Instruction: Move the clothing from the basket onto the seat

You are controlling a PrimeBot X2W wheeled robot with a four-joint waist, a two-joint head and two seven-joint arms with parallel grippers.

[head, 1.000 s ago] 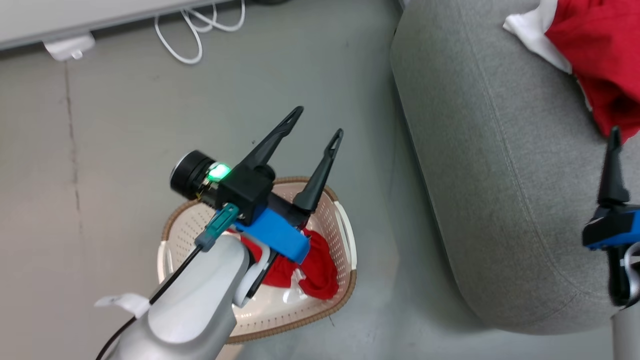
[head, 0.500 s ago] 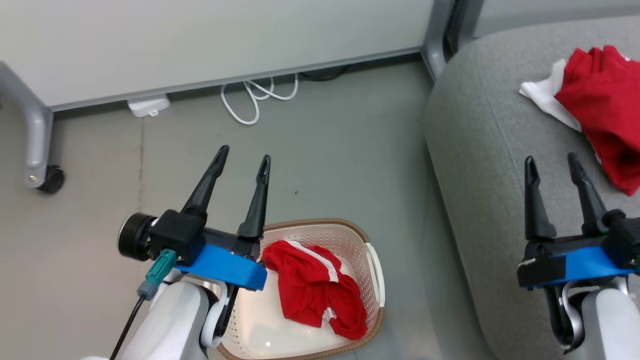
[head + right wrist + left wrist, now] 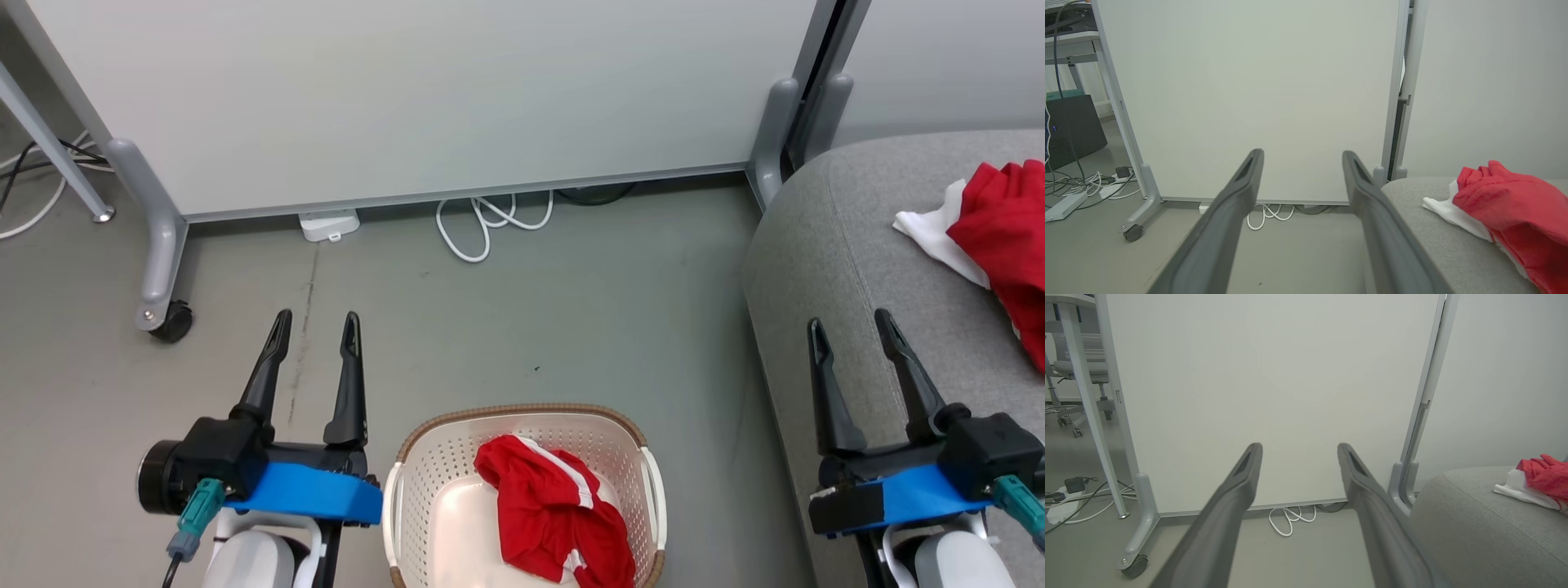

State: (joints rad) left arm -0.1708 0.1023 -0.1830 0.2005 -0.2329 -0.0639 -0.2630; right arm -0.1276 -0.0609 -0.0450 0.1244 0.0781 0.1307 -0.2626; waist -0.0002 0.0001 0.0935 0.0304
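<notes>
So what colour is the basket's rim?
Brown, with a woven look; the rim tops a cream-white basket. Head view shows it best.

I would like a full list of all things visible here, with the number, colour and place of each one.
basket: 1, cream with brown rim, on the floor between the pincers
basket garment: 1, red with white stripe, inside the basket
seat: 1, grey, at the right
seat garment: 1, red and white, on the seat
panel: 1, white, behind the floor
cable: 1, white, looped under the panel
castor: 1, black, on the panel's left foot
left pincer: 1, dark, open, empty, left of the basket
right pincer: 1, dark, open, empty, over the seat edge
</notes>
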